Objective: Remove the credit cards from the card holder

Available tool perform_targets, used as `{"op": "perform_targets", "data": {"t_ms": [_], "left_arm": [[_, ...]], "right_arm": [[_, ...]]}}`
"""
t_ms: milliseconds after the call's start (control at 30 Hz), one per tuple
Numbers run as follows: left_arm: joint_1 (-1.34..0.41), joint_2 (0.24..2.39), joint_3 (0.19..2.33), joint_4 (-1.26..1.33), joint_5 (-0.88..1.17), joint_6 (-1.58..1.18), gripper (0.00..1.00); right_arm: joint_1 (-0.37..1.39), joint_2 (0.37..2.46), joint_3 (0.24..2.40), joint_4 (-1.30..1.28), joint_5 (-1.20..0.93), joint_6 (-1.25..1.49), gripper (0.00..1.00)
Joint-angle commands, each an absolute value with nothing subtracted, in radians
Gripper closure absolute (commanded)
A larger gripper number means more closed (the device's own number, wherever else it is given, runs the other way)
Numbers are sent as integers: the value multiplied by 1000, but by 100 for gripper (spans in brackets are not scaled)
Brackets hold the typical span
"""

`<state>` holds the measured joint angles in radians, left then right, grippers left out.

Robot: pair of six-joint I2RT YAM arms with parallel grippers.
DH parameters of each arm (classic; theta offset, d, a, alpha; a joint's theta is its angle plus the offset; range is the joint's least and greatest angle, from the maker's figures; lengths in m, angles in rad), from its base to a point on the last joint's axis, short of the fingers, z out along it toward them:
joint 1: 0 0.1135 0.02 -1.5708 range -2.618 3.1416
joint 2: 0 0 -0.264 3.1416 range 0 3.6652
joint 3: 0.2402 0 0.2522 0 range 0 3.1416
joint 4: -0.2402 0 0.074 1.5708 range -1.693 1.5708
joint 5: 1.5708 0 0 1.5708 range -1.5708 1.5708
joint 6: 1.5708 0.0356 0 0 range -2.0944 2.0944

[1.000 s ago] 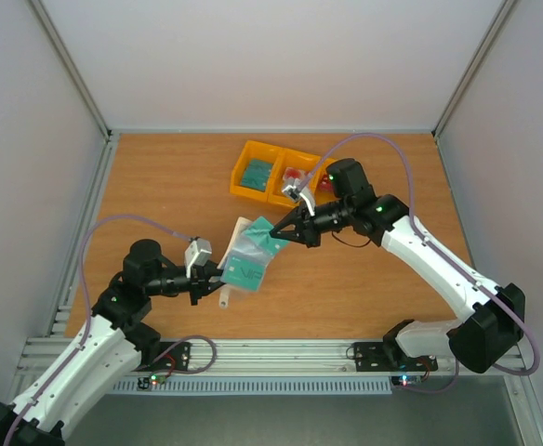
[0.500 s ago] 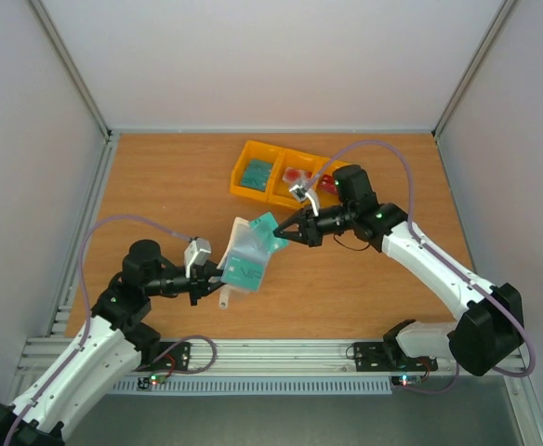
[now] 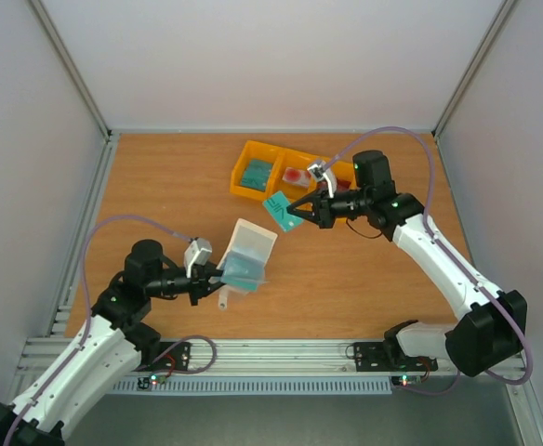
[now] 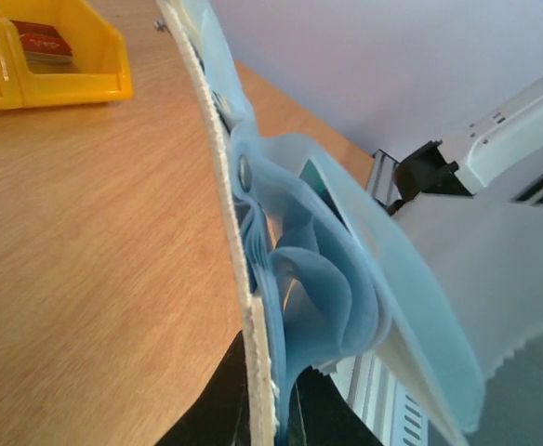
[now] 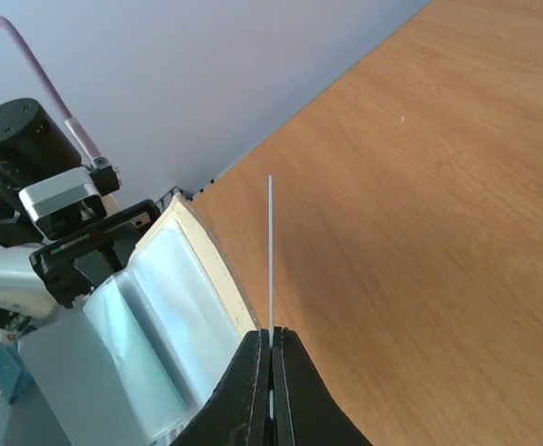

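Note:
The card holder [image 3: 250, 251] is held open above mid-table, cream outside with grey-blue sleeves fanned out. My left gripper [image 3: 218, 276] is shut on its near edge. In the left wrist view the cream cover [image 4: 223, 177] and the blue sleeves sit between the left gripper's [image 4: 273, 409] tips. My right gripper [image 3: 297, 213] is shut on a teal credit card [image 3: 276, 206], held in the air clear of the holder, near the yellow tray. The right wrist view shows that card [image 5: 271, 251] edge-on in the right gripper [image 5: 271, 346], with the card holder [image 5: 183, 279] below and to the left.
A yellow three-compartment tray [image 3: 240, 182] stands at the back, holding a teal card [image 3: 255, 172] and a red-and-white one [image 3: 297, 175]. The left wrist view shows the tray [image 4: 67, 79] with a dark red card [image 4: 44, 42]. Metal rails line the table's left and near edges.
My right gripper has pulled the teal card out of the holder and carried it up and to the right, toward the tray. The holder has settled back; the left arm has stayed put.

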<state>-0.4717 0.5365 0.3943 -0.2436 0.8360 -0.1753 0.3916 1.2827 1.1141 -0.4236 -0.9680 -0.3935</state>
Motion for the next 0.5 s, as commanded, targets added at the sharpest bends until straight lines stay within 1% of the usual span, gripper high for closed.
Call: {"op": "perform_targets", "data": {"t_ms": [0,133,300,367,467], "left_arm": [[-472,533,458,-255,762,-178,100],[-422,529,467,-242,660,-279,100],[-315,504,466,-249,553,-533,100],[-279,497,470,-319,466,-602,100],[-233,476,479,-386,379,-601,100]], "right_arm": [[386,1295,1184,-456,-940,-446,99],[382,1400,1326,-509,-929,-452,99],[382,1543,1483,-515,-848,-485,99],[382,1640,1597,-564,-799,-551,99],[382,1866,1833,-723,-720,-668,99]]}}
